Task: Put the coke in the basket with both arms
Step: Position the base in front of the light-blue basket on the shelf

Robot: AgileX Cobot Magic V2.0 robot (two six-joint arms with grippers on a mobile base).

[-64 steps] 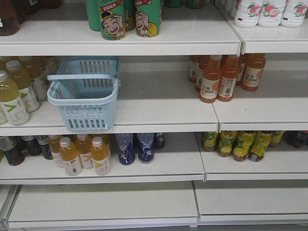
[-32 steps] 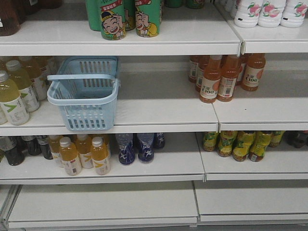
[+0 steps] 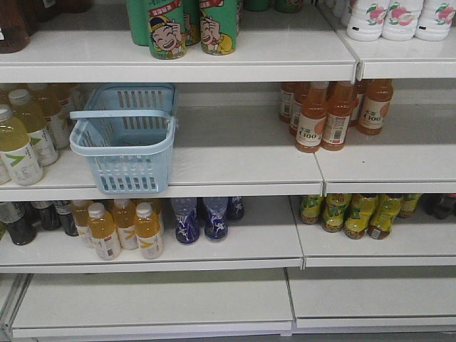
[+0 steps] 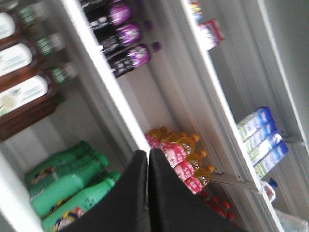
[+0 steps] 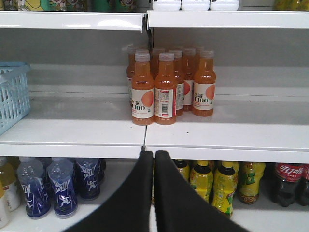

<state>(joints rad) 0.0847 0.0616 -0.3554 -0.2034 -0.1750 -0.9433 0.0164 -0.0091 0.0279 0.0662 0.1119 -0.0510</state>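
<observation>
Showing basket (image 5: 9,94) half-cropped — seemingly upright.

Light blue basket (image 3: 132,174), slotted pattern on every wall, sitting on a white shelf (image 3: 242,153). To its right, orange bottles (image 3: 311,117) with white-and-orange labels. Up top, green cans (image 3: 167,28) printed with a laughing cartoon face, and at far right white bottles (image 3: 388,20) with pink peach prints. Left of the basket, pale yellow bottles (image 3: 18,146) with white caps. One shelf down: amber bottles (image 3: 117,229), dark blue bottles (image 3: 201,219) streaked white, yellow-green bottles (image 3: 356,214). Left gripper (image 4: 148,152) is black, right gripper (image 5: 154,153) black too, with red-labelled dark cola bottles (image 5: 289,181) at its right.
</observation>
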